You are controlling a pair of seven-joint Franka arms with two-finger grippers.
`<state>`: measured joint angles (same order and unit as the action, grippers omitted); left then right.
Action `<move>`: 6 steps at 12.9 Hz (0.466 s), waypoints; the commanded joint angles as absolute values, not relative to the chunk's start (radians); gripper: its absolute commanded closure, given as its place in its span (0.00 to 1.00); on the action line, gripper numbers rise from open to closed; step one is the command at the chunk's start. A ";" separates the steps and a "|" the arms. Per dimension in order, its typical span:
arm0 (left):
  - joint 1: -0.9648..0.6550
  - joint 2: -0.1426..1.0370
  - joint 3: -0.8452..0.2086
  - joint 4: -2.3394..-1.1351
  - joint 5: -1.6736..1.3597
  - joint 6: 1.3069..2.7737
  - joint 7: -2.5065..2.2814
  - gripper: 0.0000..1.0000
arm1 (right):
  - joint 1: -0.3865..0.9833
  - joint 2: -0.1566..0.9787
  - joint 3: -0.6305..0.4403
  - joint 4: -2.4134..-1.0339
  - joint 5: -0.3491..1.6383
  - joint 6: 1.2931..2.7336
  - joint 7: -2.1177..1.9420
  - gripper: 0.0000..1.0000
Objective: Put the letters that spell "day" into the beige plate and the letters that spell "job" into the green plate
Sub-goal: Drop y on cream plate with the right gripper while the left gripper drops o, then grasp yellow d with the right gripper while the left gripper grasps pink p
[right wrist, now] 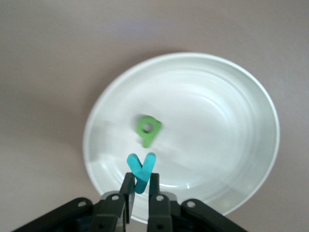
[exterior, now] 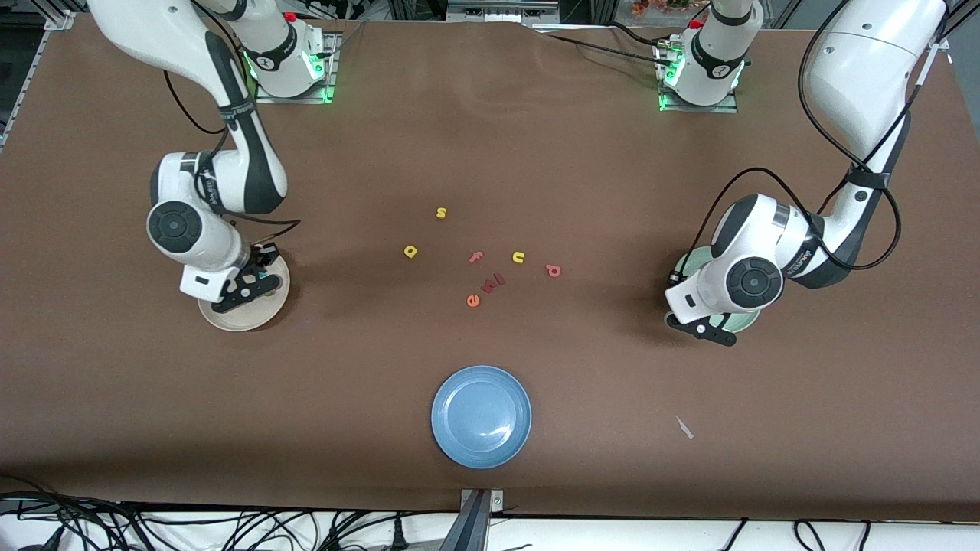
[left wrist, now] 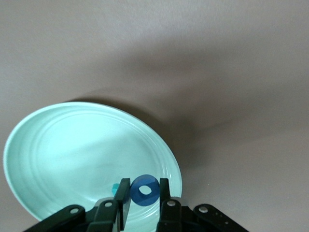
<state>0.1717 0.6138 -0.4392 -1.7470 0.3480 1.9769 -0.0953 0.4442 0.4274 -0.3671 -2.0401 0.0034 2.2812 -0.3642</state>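
1. Right wrist view: the right end effector (right wrist: 140, 186) hangs over the beige plate (right wrist: 231, 96), its fingers pinching the stem of the teal "y" (right wrist: 141, 170).
2. An olive-green round-bowled letter (right wrist: 147, 128) lies in that plate, just ahead of the pinched "y" and apart from it.
3. Left wrist view: the left end effector (left wrist: 145, 195) is over the rim of the green plate (left wrist: 72, 150), its fingers pinching the blue ring "o" (left wrist: 145, 190) between them.
4. A small teal piece (left wrist: 115, 188) shows in the green plate right beside one finger; its shape cannot be told.
5. Front view: the yellow round-bowled letter (exterior: 411, 251) lies on the brown worktop (exterior: 490, 153), between the two end effectors and well apart from both.
6. The pinkish-red bowl-and-stem letter (exterior: 553, 270) lies toward the left end effector (exterior: 703, 327), still well short of it.
7. Between those two letters lie a yellow "s" (exterior: 441, 213), a pink "f" (exterior: 475, 257), a yellow "u" (exterior: 518, 257) and an orange-red "e" (exterior: 472, 301).
8. A blue plate (exterior: 481, 415) sits on the worktop nearer the front camera than the letters.
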 commanded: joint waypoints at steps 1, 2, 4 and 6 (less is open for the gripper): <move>0.209 0.575 -0.448 -1.848 0.382 2.086 -0.083 1.00 | 0.413 0.430 -0.354 -2.031 0.104 2.289 -0.359 0.00; 0.221 0.577 -0.448 -1.864 0.382 2.117 -0.081 1.00 | 0.422 0.417 -0.350 -2.025 0.141 2.281 -0.356 0.00; 0.225 0.577 -0.448 -1.885 0.405 2.147 -0.081 1.00 | 0.425 0.410 -0.304 -2.011 0.150 2.263 -0.289 0.00; 0.235 0.578 -0.448 -1.888 0.423 2.151 -0.081 1.00 | 0.425 0.410 -0.247 -1.999 0.150 2.261 -0.128 0.00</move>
<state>0.2177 0.6129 -0.4384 -1.8519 0.3879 2.1331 -0.0916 0.4244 0.4232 -0.2944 -2.0087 0.1368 2.2835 -0.2433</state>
